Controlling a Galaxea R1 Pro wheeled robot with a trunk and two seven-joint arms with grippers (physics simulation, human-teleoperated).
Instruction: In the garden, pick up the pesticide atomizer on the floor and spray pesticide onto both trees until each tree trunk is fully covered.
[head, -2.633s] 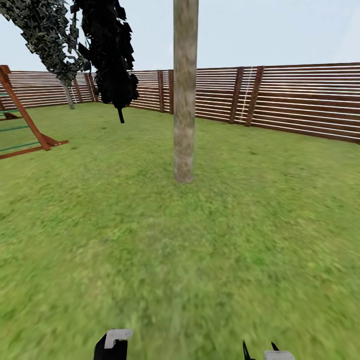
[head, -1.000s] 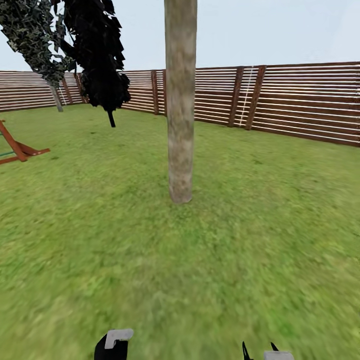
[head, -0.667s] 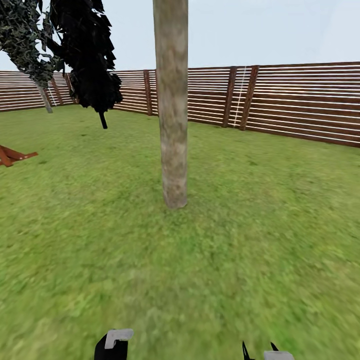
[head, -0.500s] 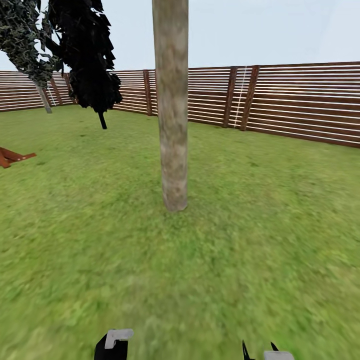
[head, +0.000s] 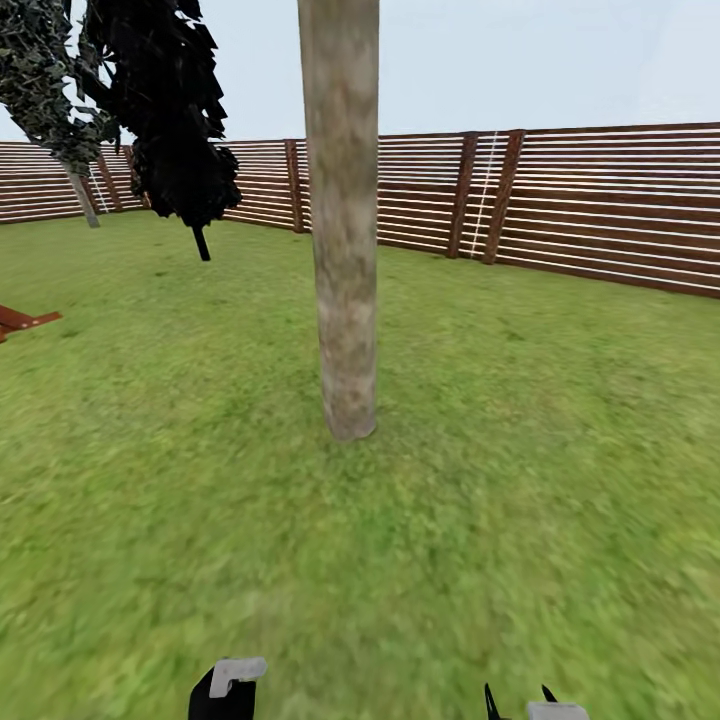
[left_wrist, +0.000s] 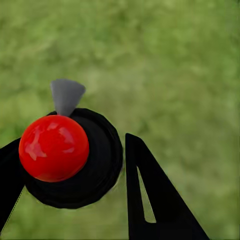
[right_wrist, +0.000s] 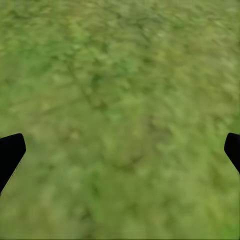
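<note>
Left hand (left_wrist: 75, 185) grips red-knobbed black atomizer (left_wrist: 70, 157).

- Mottled pale grey-brown bark with faint greenish patches on the tree trunk (head: 343, 230).
- Patchy bright green across the lawn (head: 520, 480).
- Brown horizontal slats along the fence (head: 600, 205).
- Glossy red ball over black body and grey nozzle on the atomizer (left_wrist: 65, 155).
- Near-black jagged foliage (head: 175, 120).
- Black fingers (left_wrist: 150, 200).
</note>
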